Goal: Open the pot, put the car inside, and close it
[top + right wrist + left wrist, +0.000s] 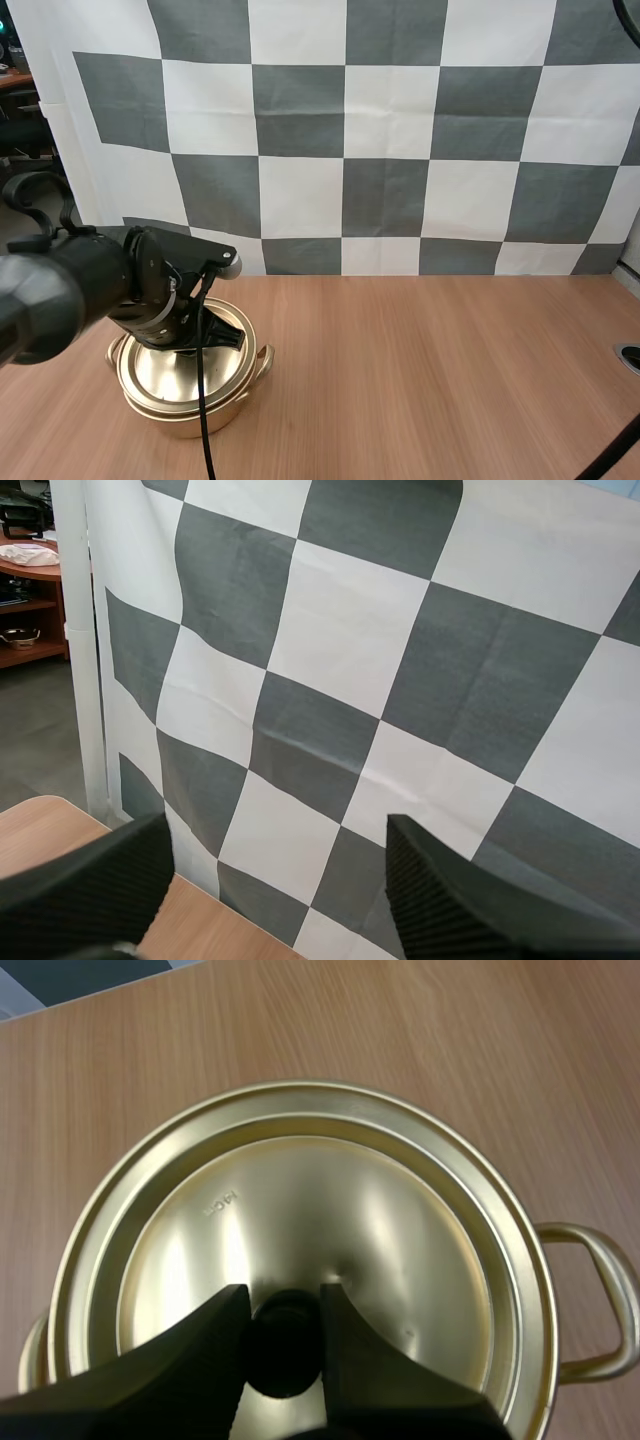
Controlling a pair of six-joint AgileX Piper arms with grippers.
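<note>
A golden pot (190,412) stands on the left part of the wooden table, its golden lid (170,372) resting on its rim. My left gripper (205,338) is down over the lid's middle. From the left wrist, the two black fingers (215,1345) pinch the lid's black knob (283,1350) from both sides, at my left gripper (283,1305). The lid (330,1220) lies flat on the pot, and both side handles (600,1300) of the pot stick out beyond it. My right gripper (280,828) is open, its ribbed fingers wide apart with nothing between them.
Bare wooden table (430,380) stretches from the pot to the right. A small round fitting (630,357) sits at the table's right edge.
</note>
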